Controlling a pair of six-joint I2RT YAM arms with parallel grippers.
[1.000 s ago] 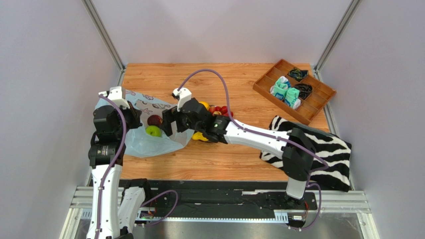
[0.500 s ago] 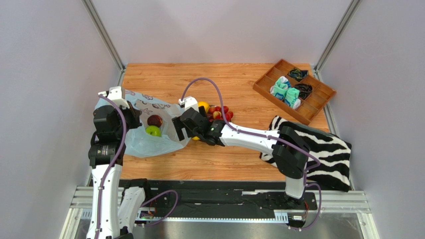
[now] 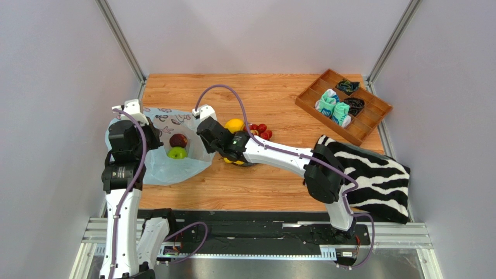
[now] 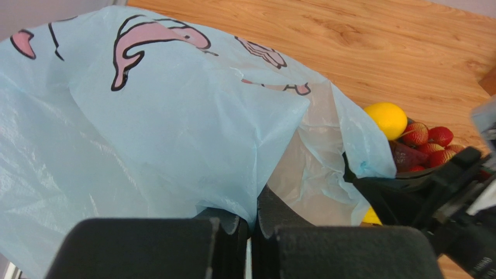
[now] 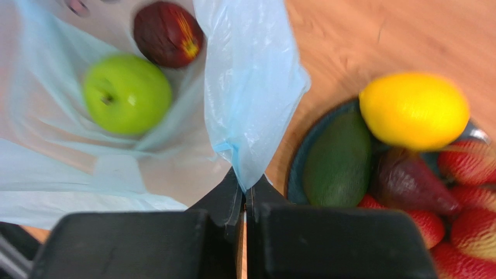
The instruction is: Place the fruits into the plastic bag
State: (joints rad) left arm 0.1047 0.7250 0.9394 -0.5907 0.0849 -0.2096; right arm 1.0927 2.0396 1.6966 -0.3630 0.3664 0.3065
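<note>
The pale blue plastic bag (image 3: pixel 166 170) lies at the left with its mouth held apart. My left gripper (image 3: pixel 153 138) (image 4: pixel 251 224) is shut on its left rim (image 4: pixel 145 116). My right gripper (image 3: pixel 205 144) (image 5: pixel 244 192) is shut on its right rim (image 5: pixel 250 87). Inside the bag lie a green apple (image 3: pixel 177 153) (image 5: pixel 127 94) and a dark red fruit (image 3: pixel 179 140) (image 5: pixel 167 33). On the dark plate (image 5: pixel 298 168) beside the bag sit a lemon (image 3: pixel 234 125) (image 5: pixel 414 110), a dark green fruit (image 5: pixel 339 160) and several small red fruits (image 3: pixel 261 129) (image 5: pixel 471 168). A yellow pear (image 3: pixel 233 161) peeks from under the right arm.
A wooden compartment tray (image 3: pixel 307 103) with folded socks stands at the back right. A zebra-striped cloth (image 3: pixel 372 174) lies at the right, partly under the right arm. Metal frame posts and grey walls close in the table.
My right gripper has come down to the bag's right rim and shut on it. The bag's mouth stands no wider. The left gripper kept its grip.
</note>
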